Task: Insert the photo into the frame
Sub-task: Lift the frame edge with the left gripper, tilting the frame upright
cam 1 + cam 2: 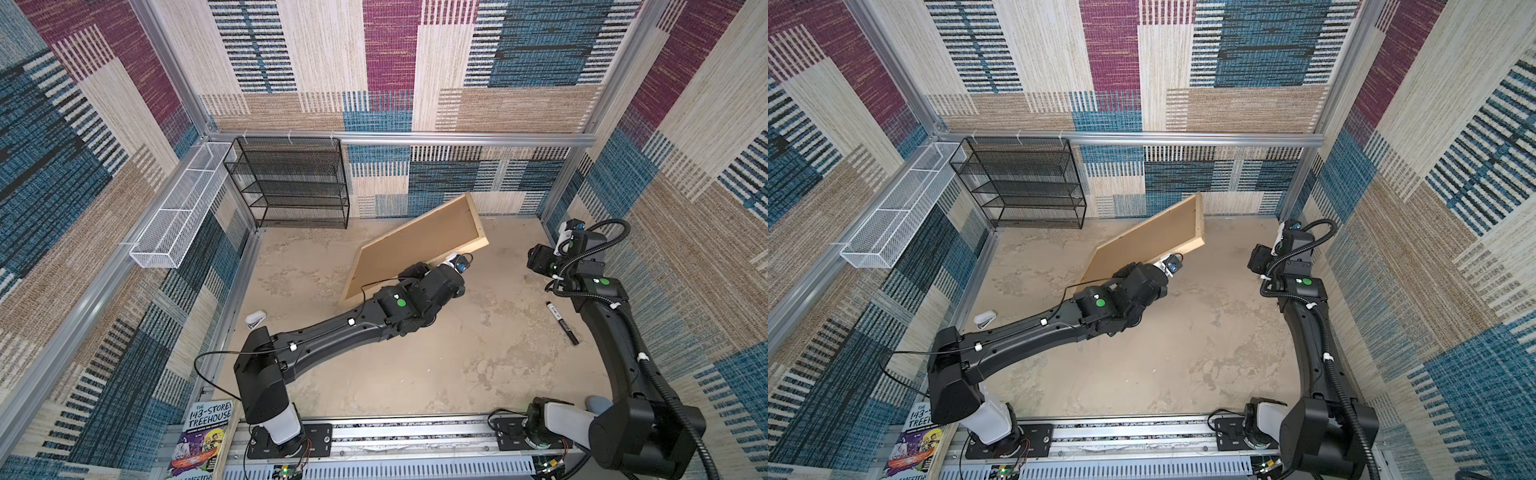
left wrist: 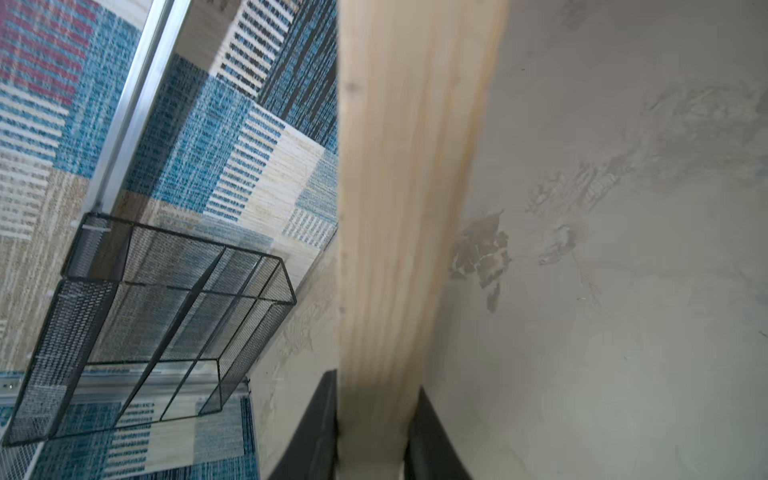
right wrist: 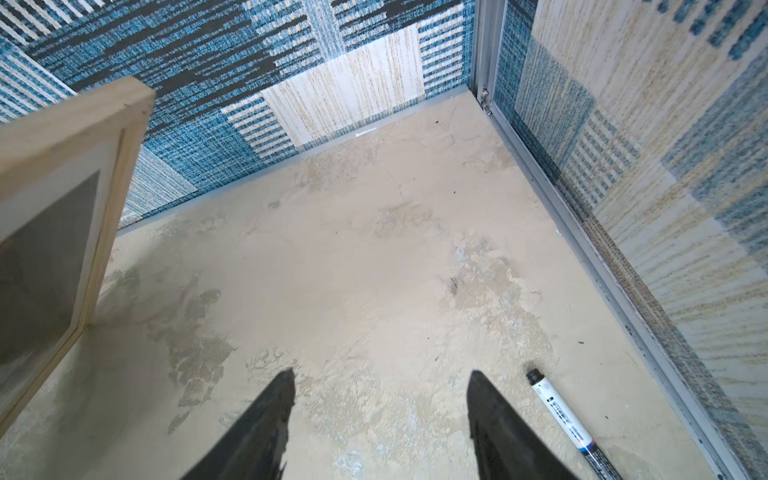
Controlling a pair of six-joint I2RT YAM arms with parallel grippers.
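The frame (image 1: 479, 226) (image 1: 1199, 224) is tilted up off the table at the back middle, its plain brown back facing up in both top views. My left gripper (image 1: 419, 270) (image 2: 376, 380) is shut on the frame's near pale-wood strip (image 2: 407, 208), one finger on each side. My right gripper (image 1: 536, 257) (image 3: 380, 374) hangs open over bare table near the right wall, clear of the frame. In the right wrist view the frame's lower face (image 3: 112, 199) shows a white border round a dull grey area. I cannot tell whether that is the photo.
A black marker (image 1: 562, 323) (image 3: 561, 411) lies on the table beside the right arm. A white stapler (image 1: 255, 320) sits near the left wall. A black mesh shelf (image 1: 291, 187) and a white wire basket (image 1: 178, 216) stand at the back left. A book (image 1: 203, 436) leans at the front left.
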